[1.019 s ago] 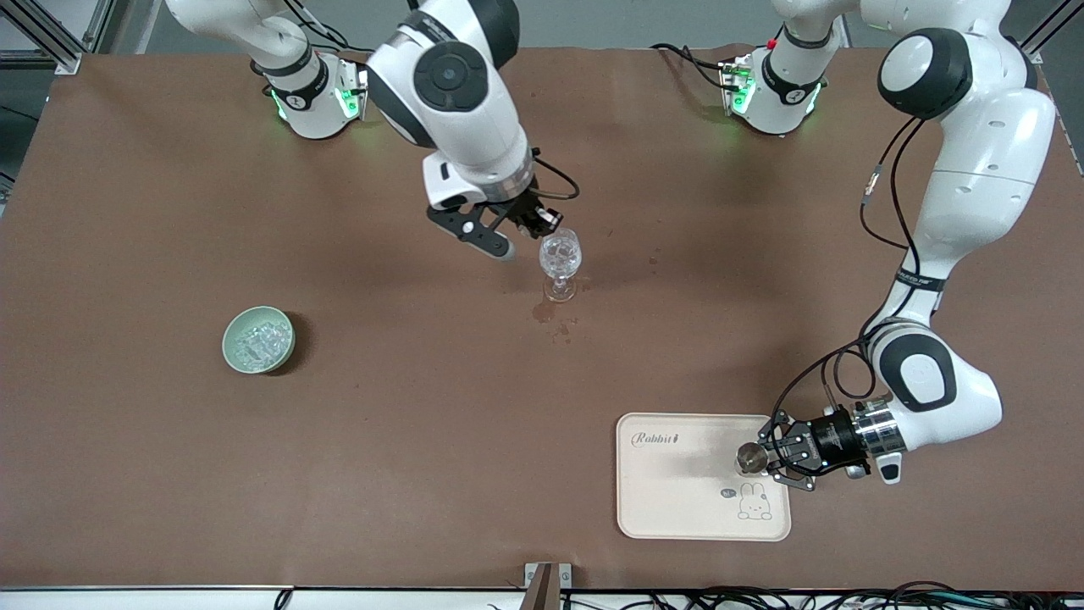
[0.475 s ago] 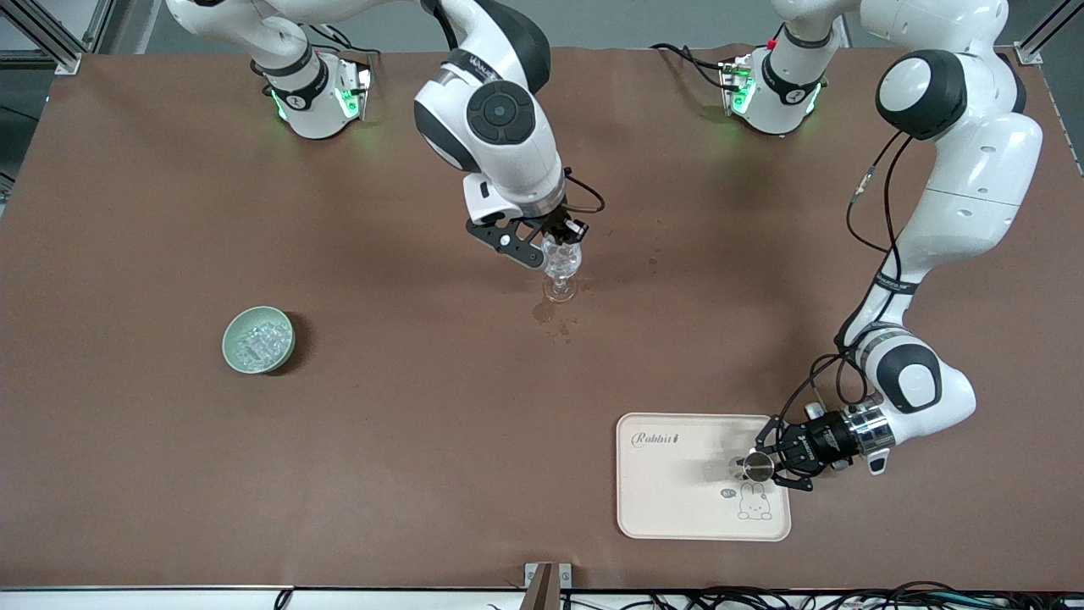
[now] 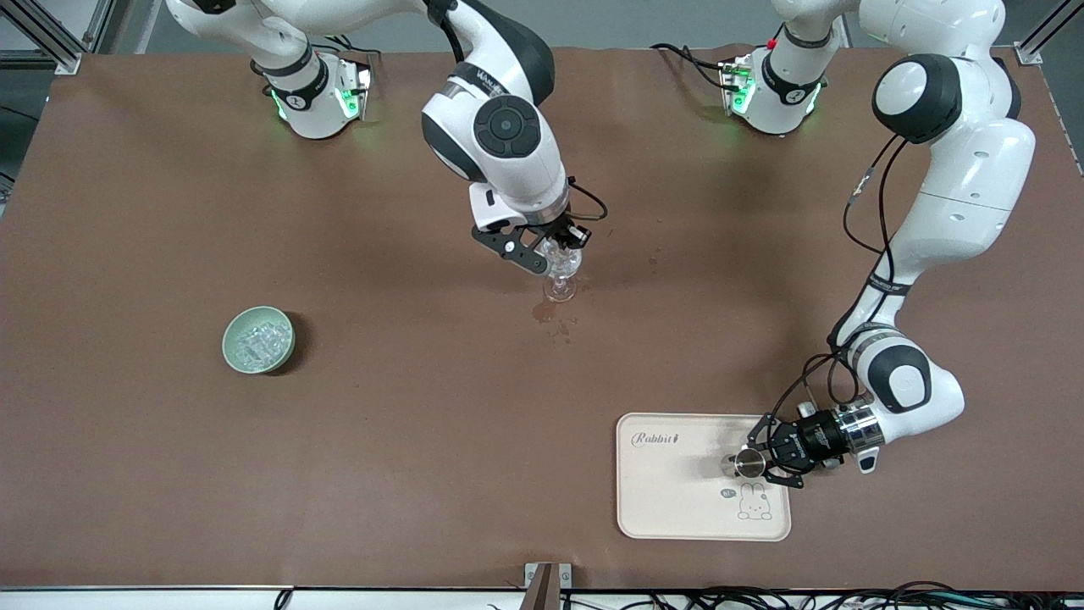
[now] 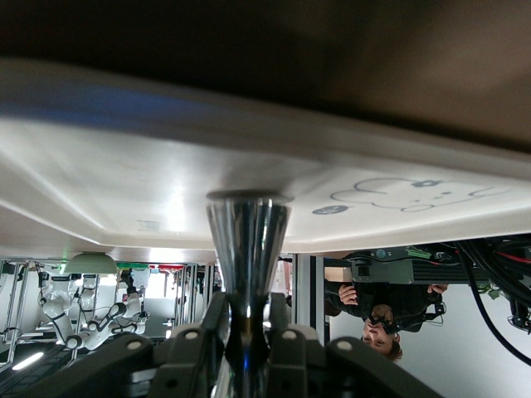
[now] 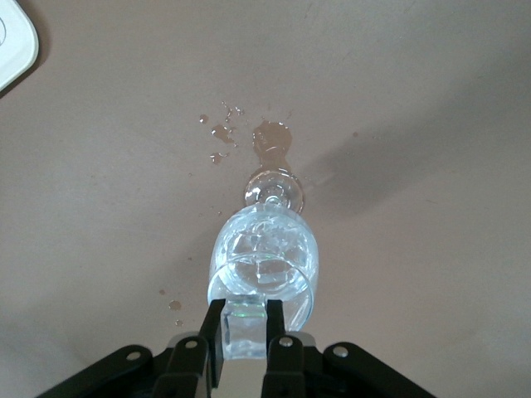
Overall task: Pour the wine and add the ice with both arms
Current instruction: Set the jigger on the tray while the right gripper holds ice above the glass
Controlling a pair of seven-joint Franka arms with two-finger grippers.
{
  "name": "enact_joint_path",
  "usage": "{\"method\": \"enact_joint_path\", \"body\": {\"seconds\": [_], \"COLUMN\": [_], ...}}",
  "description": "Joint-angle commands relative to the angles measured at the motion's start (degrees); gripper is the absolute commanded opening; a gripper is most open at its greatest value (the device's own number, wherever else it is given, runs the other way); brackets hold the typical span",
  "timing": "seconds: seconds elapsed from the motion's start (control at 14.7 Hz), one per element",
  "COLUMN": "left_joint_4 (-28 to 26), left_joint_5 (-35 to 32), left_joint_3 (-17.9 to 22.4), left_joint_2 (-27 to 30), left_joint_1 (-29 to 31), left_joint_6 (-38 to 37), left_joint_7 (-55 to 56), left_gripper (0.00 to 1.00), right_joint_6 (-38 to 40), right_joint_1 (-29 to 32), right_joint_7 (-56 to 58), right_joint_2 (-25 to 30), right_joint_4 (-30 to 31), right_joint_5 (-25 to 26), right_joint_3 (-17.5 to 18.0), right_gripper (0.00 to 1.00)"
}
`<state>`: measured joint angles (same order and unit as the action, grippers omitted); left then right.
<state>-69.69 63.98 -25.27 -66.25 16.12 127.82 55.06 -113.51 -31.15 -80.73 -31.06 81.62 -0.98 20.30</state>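
Probably a robotics lab: aluminium framing (image 3: 51,34), more robot arms (image 4: 79,319).

The brown paper-covered counter (image 3: 406,440) is carrying a pale green bowl (image 3: 258,340), a clear stemmed glass (image 3: 560,273) beside small wet spills (image 3: 550,315), and a cream rabbit-printed tray (image 3: 677,483).

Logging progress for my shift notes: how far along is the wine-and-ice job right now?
Done: ice already sits in the stemmed glass, with spilled drops on the table beside its foot. In hand: the right gripper holds an ice cube at the glass rim, and the left gripper grips a metal cup on the cream tray. Left: release the cube; more ice remains in the green bowl.
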Motion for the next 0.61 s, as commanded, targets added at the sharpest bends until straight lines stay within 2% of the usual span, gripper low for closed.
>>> {"method": "enact_joint_path", "body": {"seconds": [0.0,0.07,0.14,0.27,0.34,0.54], "left_joint_4": [0.44,0.44,0.44,0.44,0.44,0.35], "left_joint_5": [1.32,1.23,1.06,0.01,-2.87,-17.88], "left_joint_3": [-0.40,-0.40,-0.31,-0.31,-0.31,-0.66], "left_joint_2": [-0.29,-0.20,-0.03,0.41,1.20,4.70], "left_joint_1": [0.32,0.23,-0.03,0.05,0.49,2.33], "left_joint_6": [-0.55,-0.64,-0.64,-0.64,-0.64,-0.82], "left_joint_7": [-1.36,-1.44,-1.71,-1.80,-2.32,-2.32], "left_gripper": [0.49,0.66,1.00,1.00,1.00,1.00], "right_joint_6": [-0.22,-0.22,-0.22,0.22,0.31,0.31], "right_joint_1": [-0.75,-1.28,-1.54,-1.98,-2.16,-2.16], "right_joint_7": [-1.36,-1.36,-1.36,-1.36,-1.36,-1.18], "right_joint_2": [-0.32,-0.49,-0.58,-0.58,-0.67,-0.76], "right_joint_4": [-0.58,-0.50,-0.41,-0.15,-0.06,-0.14], "right_joint_5": [-0.08,-0.08,-0.08,-0.08,-0.08,0.01], "right_joint_3": [0.00,0.00,0.00,0.00,0.00,0.00], "right_gripper": [0.01,0.01,0.01,0.01,0.01,0.02]}}
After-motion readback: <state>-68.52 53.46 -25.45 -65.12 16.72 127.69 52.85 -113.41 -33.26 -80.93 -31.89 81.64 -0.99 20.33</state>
